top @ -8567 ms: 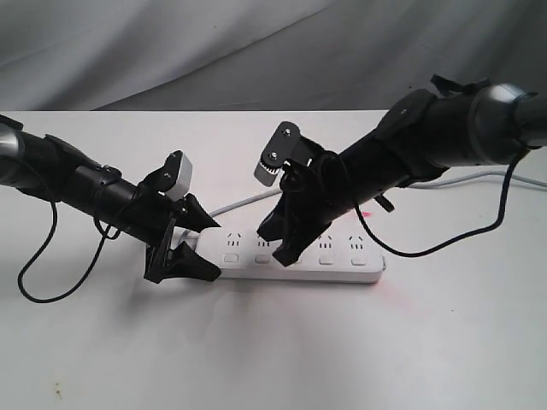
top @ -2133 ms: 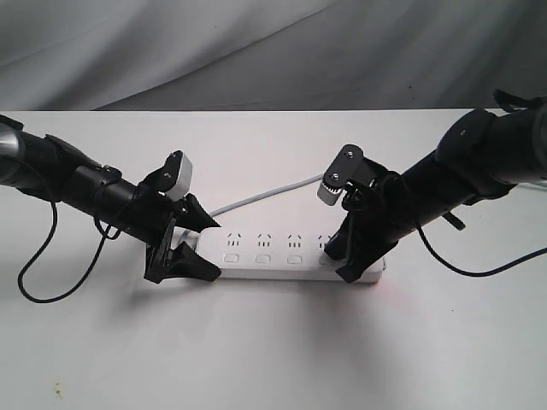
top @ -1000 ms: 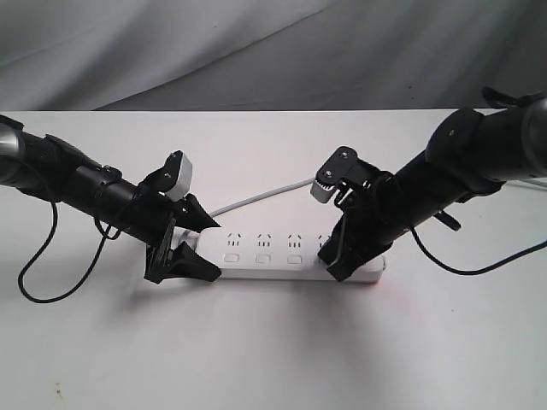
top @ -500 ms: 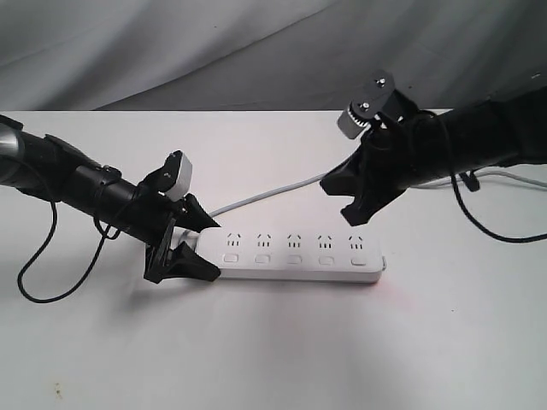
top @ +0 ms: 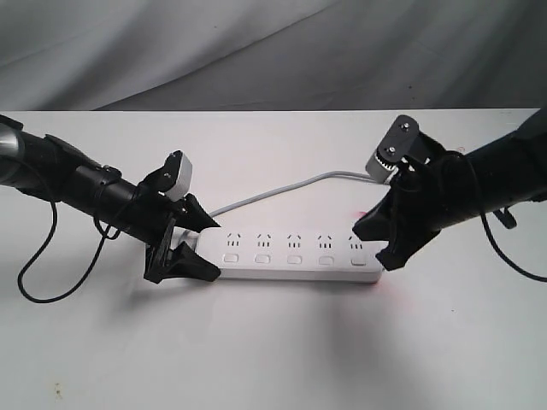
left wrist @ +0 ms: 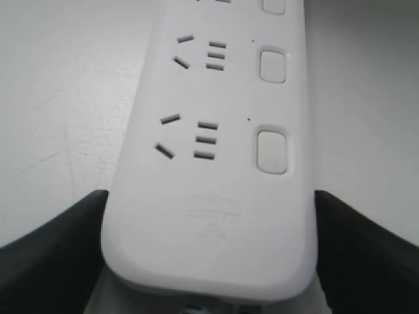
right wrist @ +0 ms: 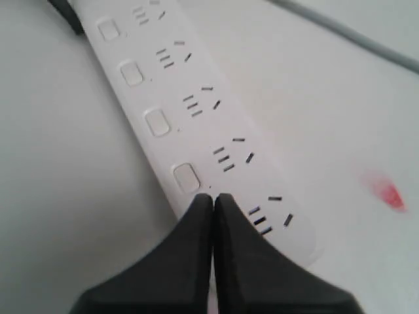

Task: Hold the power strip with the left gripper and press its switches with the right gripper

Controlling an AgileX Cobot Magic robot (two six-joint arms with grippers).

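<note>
The white power strip (top: 291, 256) lies flat on the table, its row of switches (top: 294, 259) facing the front. My left gripper (top: 212, 250) is shut on the power strip's left end, with a black finger (left wrist: 46, 255) on each long side of the strip (left wrist: 209, 216). My right gripper (top: 374, 248) is shut and hangs at the right end. In the right wrist view its closed tips (right wrist: 213, 197) sit just past the fourth switch (right wrist: 186, 176) and hide the last one. I cannot tell whether they touch the strip (right wrist: 196, 104).
The thin grey cord (top: 282, 190) runs from behind the strip toward the back right, also crossing the right wrist view (right wrist: 347, 33). A pink mark (right wrist: 386, 193) is on the table behind the strip near its right end. A loose black cable (top: 38, 273) hangs under the left arm.
The right gripper pressed near the strip's right end, lifted away up and back, and has now come down and rightward beside the right end. The left gripper and strip stayed still.
</note>
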